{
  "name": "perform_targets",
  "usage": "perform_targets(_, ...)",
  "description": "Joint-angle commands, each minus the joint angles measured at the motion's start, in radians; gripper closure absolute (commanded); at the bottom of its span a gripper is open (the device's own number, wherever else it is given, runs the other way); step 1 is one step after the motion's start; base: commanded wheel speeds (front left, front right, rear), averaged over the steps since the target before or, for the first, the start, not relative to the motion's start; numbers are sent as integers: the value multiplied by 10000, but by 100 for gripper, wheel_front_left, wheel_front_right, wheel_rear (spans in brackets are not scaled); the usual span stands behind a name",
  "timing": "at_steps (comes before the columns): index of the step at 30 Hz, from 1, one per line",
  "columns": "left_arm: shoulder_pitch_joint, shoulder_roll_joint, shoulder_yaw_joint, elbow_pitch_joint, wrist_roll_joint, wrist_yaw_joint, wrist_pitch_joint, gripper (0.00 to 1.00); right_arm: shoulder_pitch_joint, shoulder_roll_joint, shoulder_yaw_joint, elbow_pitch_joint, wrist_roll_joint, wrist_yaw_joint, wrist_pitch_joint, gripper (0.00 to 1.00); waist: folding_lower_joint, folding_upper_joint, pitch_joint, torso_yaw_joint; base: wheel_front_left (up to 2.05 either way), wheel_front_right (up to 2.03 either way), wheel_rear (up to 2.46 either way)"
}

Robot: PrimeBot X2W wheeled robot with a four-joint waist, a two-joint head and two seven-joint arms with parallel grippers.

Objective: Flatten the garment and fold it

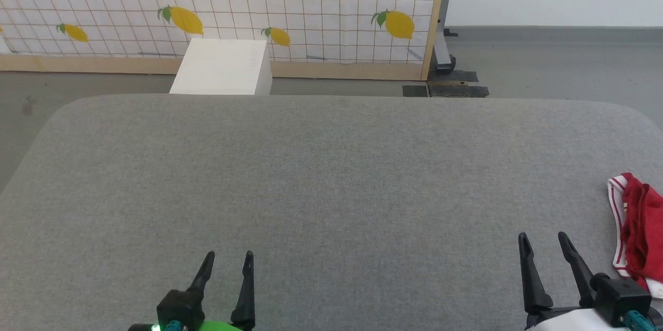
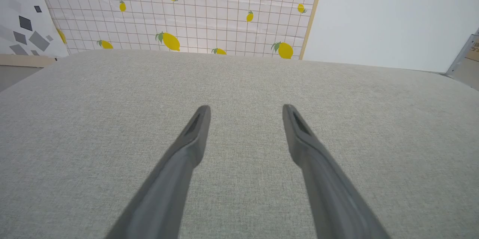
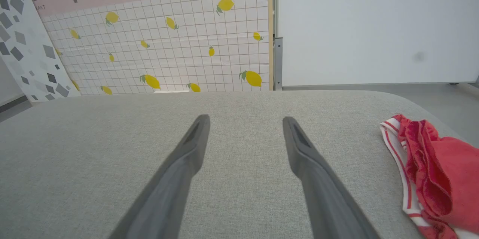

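The garment (image 1: 639, 227) is a crumpled red heap with a red-and-white striped edge, lying at the far right of the grey padded table (image 1: 331, 175) and cut off by the head view's edge. In the right wrist view the garment (image 3: 430, 171) lies bunched to the right of the fingers. My right gripper (image 1: 544, 240) stands open just left of it, not touching it, with nothing between its fingers (image 3: 187, 156). My left gripper (image 1: 229, 258) is open over bare table at the lower left, and its fingers (image 2: 194, 134) hold nothing.
A white box (image 1: 222, 67) stands on the floor beyond the table's far edge. Behind it runs a lemon-print grid panel (image 1: 259, 4) in a wooden frame. A dark wheeled stand base (image 1: 445, 82) sits on the grey floor at the back right.
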State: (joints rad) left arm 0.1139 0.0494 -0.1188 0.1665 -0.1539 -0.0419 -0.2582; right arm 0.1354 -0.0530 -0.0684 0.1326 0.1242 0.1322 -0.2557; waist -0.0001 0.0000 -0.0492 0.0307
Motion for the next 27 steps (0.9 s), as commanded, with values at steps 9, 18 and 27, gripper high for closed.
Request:
perform_targets(9, -47, -2, 41, -66, 22, 18, 117, 100, -53, -1, 18, -60, -47, -1, 103, 100, 1, 0, 41, -11, 0, 0, 0)
perform_targets(18, -126, -1, 125, -182, 133, 48, 296, 100, -148, 1, 66, -152, -134, -2, 282, 100, 1, 0, 74, -33, 0, 0, 0)
perform_targets(27, -208, 0, 210, -301, 246, 77, 480, 100, -245, 3, 116, -246, -223, -3, 464, 100, 1, 0, 108, -55, 0, 0, 0)
